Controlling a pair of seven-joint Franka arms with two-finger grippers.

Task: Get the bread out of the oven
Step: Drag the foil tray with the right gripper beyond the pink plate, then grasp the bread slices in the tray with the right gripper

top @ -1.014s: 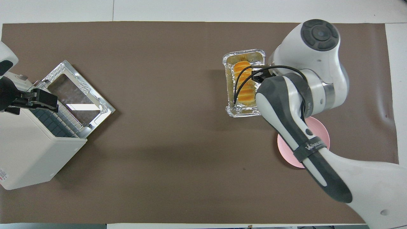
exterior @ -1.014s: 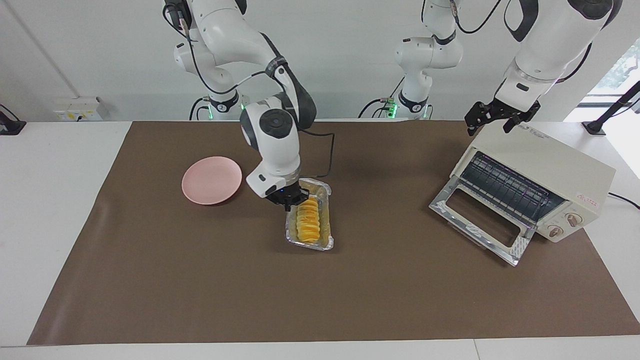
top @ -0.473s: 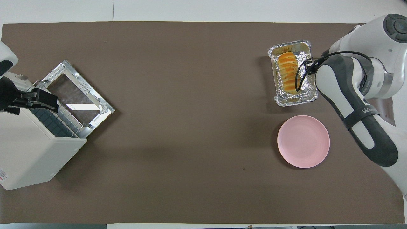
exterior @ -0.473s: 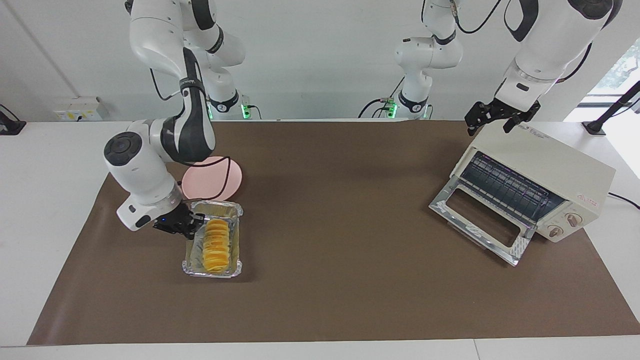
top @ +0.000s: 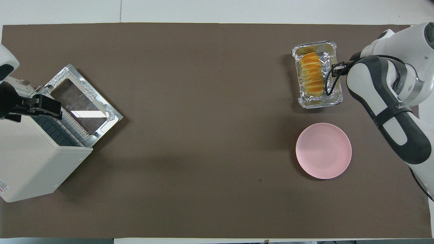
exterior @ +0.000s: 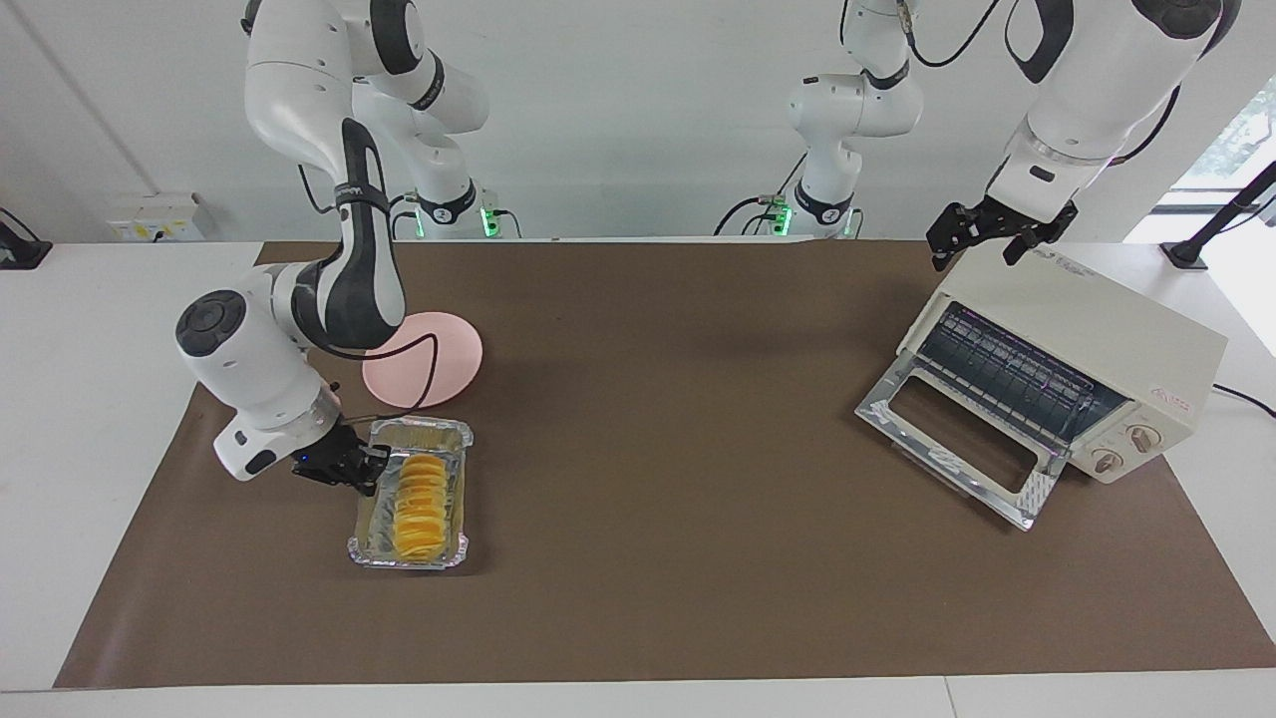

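The bread point(exterior: 420, 503) point(top: 311, 73), a ridged golden loaf, lies in a crinkled foil tray point(exterior: 371, 515) point(top: 320, 102) low at the brown mat, toward the right arm's end and farther from the robots than the pink plate. My right gripper point(exterior: 365, 466) point(top: 334, 69) is shut on the tray's long rim beside the loaf. The cream oven point(exterior: 1087, 324) point(top: 32, 162) stands at the left arm's end with its glass door point(exterior: 957, 439) point(top: 83, 103) dropped open and its wire rack bare. My left gripper point(exterior: 982, 242) point(top: 47, 108) waits open over the oven's top.
A round pink plate point(exterior: 439, 349) point(top: 323, 150) with nothing on it sits nearer to the robots than the tray. The brown mat point(exterior: 678, 419) covers the table. The oven's cord trails off its end of the table.
My right gripper has carried the tray with the bread from the mat's middle past the plate toward the right arm's end. The left arm has not moved.
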